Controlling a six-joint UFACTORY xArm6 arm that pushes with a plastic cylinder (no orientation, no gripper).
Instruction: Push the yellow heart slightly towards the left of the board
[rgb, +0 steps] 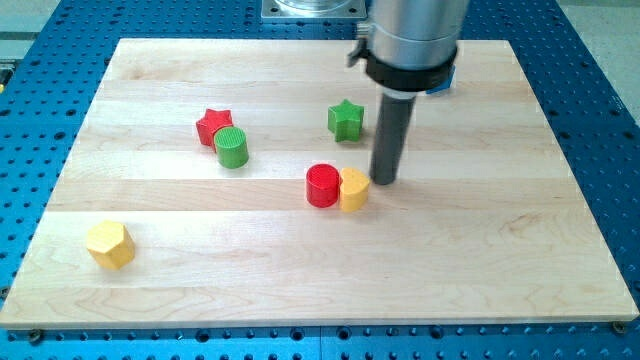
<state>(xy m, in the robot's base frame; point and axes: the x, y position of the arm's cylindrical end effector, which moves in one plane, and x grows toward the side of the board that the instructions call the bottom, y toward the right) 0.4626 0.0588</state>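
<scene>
The yellow heart (353, 189) lies near the board's middle, touching a red cylinder (323, 186) on its left. My tip (384, 180) rests on the board just right of the yellow heart and a little above it in the view, close to its upper right edge. Whether it touches the heart I cannot tell. The dark rod rises from the tip to the arm's grey body at the view's top.
A green star (345, 120) lies above the heart. A red star (213, 127) and a green cylinder (231, 148) touch each other at the left. A yellow hexagon block (110, 245) sits at the lower left. A blue block (447, 84) peeks from behind the arm.
</scene>
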